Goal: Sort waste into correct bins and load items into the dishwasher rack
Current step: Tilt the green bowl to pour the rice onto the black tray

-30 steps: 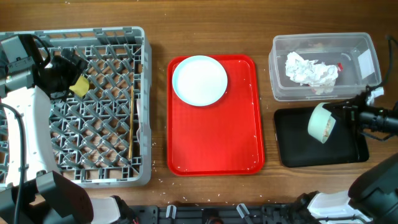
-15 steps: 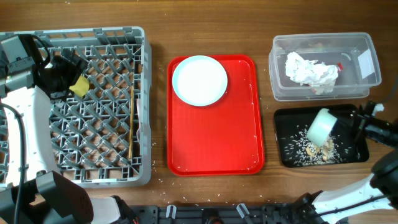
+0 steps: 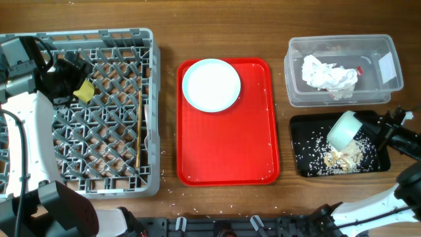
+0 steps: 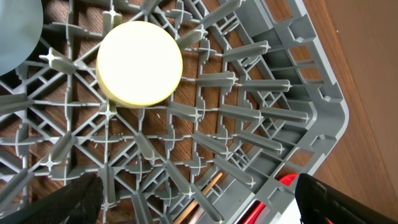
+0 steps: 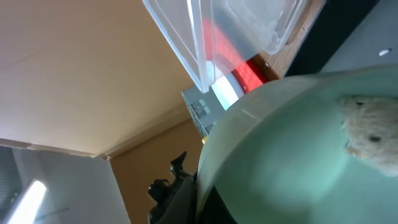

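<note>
My right gripper [image 3: 370,125] is pinched on the rim of the pale green bowl [image 3: 343,130], which is tipped over the black tray [image 3: 301,168] at lower right, with food scraps [image 3: 343,157] lying beneath. My left gripper [image 3: 68,78] is spread wide just by the yellow cup [image 3: 84,91] in the rack [image 3: 118,39], upper left.

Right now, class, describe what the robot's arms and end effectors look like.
The left arm has white shells, black joints and looping black cables; its end effector's fingers are matte black. The right arm is black near the wrist, white-shelled lower down.
</note>
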Controlling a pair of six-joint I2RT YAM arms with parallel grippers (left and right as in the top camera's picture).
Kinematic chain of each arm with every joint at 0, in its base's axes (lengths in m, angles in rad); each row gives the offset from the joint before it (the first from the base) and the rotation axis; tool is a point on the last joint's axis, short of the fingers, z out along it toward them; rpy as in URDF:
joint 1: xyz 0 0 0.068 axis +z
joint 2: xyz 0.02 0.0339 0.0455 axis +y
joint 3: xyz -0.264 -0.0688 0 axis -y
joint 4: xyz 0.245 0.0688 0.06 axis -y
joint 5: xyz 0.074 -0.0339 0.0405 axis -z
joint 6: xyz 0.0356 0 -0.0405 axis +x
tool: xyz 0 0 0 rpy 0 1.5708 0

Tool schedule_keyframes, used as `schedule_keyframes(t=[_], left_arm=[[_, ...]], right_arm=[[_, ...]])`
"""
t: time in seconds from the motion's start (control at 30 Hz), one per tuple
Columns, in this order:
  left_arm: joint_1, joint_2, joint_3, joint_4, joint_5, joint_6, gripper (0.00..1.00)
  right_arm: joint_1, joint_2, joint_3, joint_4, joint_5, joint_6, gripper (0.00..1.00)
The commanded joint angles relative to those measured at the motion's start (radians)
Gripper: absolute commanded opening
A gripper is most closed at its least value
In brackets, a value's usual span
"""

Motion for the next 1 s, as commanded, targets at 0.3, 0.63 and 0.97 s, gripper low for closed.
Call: schedule_keyframes(t=[0.3, 0.63, 0.97], left_arm=[[0.004, -0.014, -0.003, 0.002, 0.005, -0.006, 1.0], [0.004, -0.014, -0.003, 0.002, 0.005, -0.006, 1.0], [0.004, -0.014, -0.003, 0.002, 0.005, -0.006, 1.0]], right_arm=[[-0.006, 0.012, 0.002, 0.166, -0.132, 0.165, 0.04], [-0.007, 0.012, 0.002, 0.128, -0.19, 0.122, 0.04], [-0.007, 0.01, 0.002, 0.001, -0.211, -0.032, 0.04]])
